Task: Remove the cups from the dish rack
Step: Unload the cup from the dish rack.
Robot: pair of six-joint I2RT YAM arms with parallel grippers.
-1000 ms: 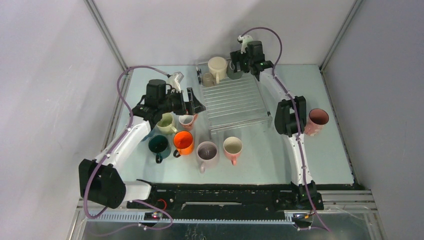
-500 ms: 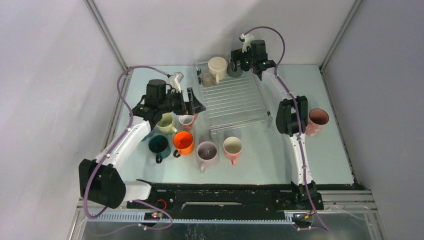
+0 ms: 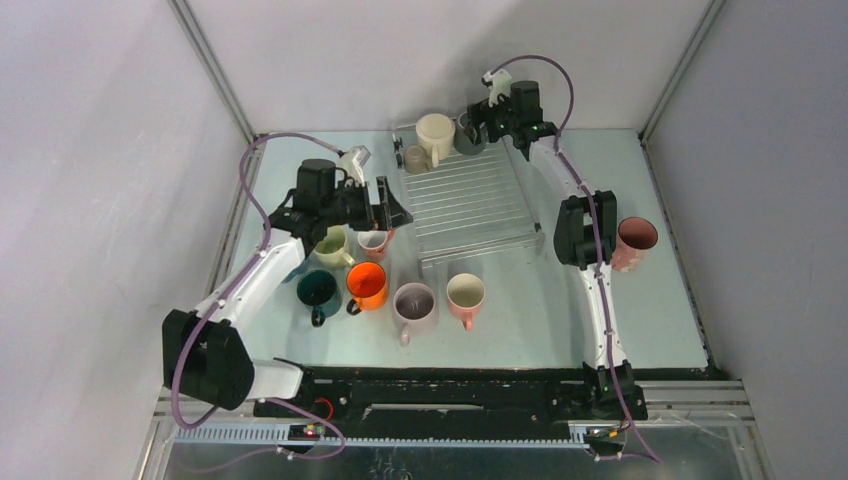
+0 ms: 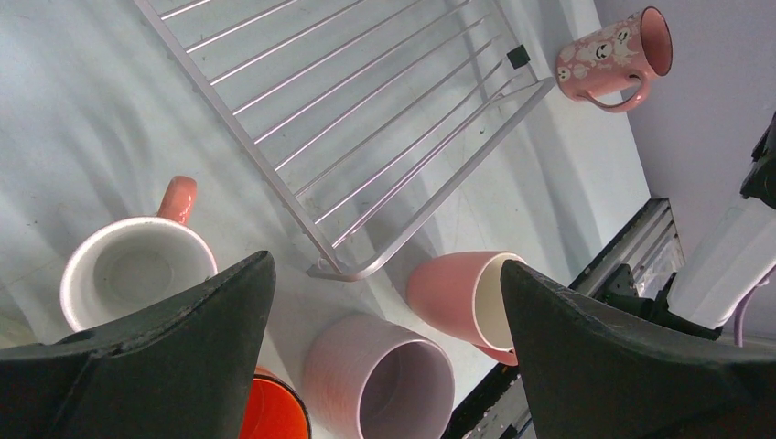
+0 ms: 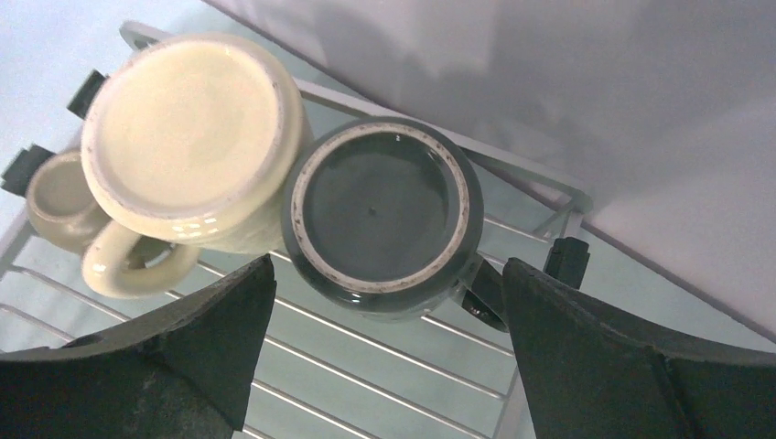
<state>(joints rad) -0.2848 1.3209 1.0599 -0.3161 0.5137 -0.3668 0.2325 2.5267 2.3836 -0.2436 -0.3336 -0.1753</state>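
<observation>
The dish rack [image 3: 470,210] holds three cups at its far end: an upturned cream mug [image 3: 435,133], a small beige cup [image 3: 414,160] and an upturned dark grey mug [image 3: 466,141]. My right gripper [image 3: 481,122] is open and hovers over the dark grey mug [image 5: 380,215], with the cream mug [image 5: 192,137] to its left; the jaws touch nothing. My left gripper [image 3: 388,207] is open and empty at the rack's left edge, above a pink-handled white cup [image 4: 137,274]. On the table stand pale green [image 3: 330,246], dark teal [image 3: 318,290], orange [image 3: 367,285], mauve [image 3: 414,304] and pink [image 3: 465,296] mugs.
A pink patterned mug [image 3: 634,243] stands on the table right of the right arm; it also shows in the left wrist view [image 4: 613,55]. The rack's near corner [image 4: 348,270] lies below my left gripper [image 4: 386,267]. The back wall is close behind the rack's far edge [image 5: 549,183].
My right gripper has turned a little over the rack's far end, over the dark grey mug. The left arm has barely moved.
</observation>
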